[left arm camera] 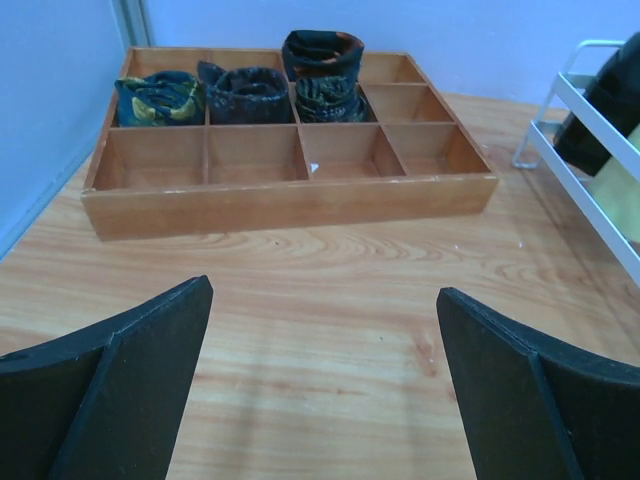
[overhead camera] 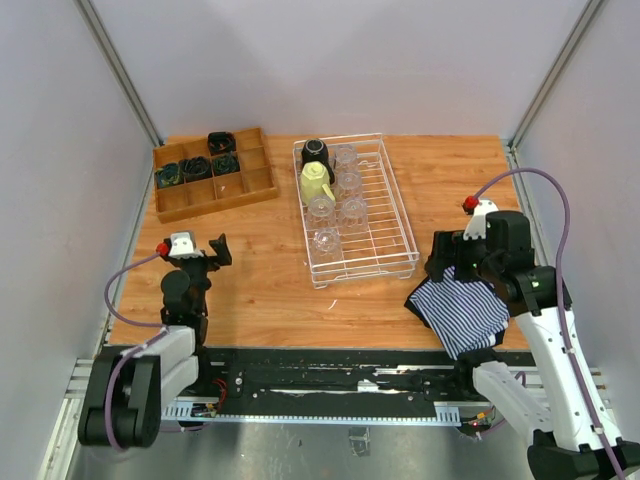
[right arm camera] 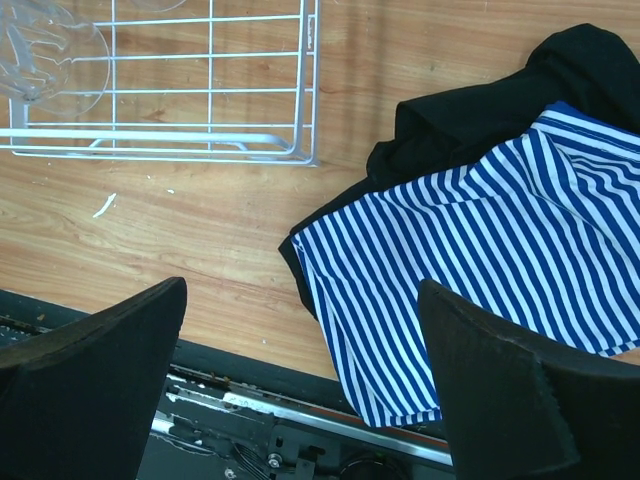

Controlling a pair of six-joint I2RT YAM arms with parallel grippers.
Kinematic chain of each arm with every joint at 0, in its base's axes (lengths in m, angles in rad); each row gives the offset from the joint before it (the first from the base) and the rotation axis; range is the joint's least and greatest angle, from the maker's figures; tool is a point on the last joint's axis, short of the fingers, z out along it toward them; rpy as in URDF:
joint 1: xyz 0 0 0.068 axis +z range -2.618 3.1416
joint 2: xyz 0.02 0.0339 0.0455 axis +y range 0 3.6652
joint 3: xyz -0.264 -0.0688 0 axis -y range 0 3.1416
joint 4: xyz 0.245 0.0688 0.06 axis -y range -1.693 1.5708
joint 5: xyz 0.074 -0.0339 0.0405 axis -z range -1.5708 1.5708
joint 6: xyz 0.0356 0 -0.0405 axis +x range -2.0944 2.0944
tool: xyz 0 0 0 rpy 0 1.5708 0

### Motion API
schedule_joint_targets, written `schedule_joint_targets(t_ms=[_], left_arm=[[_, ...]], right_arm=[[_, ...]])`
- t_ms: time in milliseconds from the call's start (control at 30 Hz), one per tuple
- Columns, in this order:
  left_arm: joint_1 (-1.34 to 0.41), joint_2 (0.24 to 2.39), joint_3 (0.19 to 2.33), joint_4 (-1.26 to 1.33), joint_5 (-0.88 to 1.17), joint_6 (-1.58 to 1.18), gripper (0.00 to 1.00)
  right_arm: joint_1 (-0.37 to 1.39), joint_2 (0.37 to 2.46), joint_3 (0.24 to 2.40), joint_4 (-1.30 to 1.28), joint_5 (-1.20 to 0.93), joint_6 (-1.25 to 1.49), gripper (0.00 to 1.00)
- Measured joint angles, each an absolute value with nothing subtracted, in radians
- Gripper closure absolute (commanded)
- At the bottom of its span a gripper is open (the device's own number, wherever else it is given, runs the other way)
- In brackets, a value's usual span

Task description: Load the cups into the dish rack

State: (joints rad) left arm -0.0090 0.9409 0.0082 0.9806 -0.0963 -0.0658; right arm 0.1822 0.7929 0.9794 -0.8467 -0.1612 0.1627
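The white wire dish rack (overhead camera: 392, 214) stands at the table's middle back. Inside it are a black mug (overhead camera: 316, 152), a pale yellow-green mug (overhead camera: 316, 183) and several clear tumblers (overhead camera: 350, 213). The rack's near corner (right arm camera: 250, 140) and one tumbler (right arm camera: 50, 60) show in the right wrist view; its white rim (left arm camera: 585, 175) shows at the right of the left wrist view. My left gripper (overhead camera: 214, 250) is open and empty over bare wood at the left (left arm camera: 325, 330). My right gripper (overhead camera: 440, 262) is open and empty above the table's near edge (right arm camera: 300, 350).
A brown wooden compartment tray (overhead camera: 215, 190) with dark rolled cloths (left arm camera: 245, 92) sits at the back left. A blue-and-white striped cloth on black fabric (overhead camera: 462, 310) lies at the near right edge, under my right arm; it also shows in the right wrist view (right arm camera: 480, 250).
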Motion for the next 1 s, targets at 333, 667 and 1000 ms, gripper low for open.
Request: schedule_joint_targets(t_ms=[333,667,1000], left_arm=[[-0.001,1.367,0.008,1.391,-0.08,-0.056,0.0],[0.005,1.41,0.008,1.491,-0.003,-0.041,0.0],[0.005,1.414,0.11,1.323,0.014,-0.035,0.0]], right_arm=[[0.182,0.806,0.99,-0.862,-0.104,0.143,0.02],[0.182,0.834,0.819,-0.612,0.049,0.094,0.02],[0.093,0.967,0.521,-0.16,0.145,-0.012,0.02]])
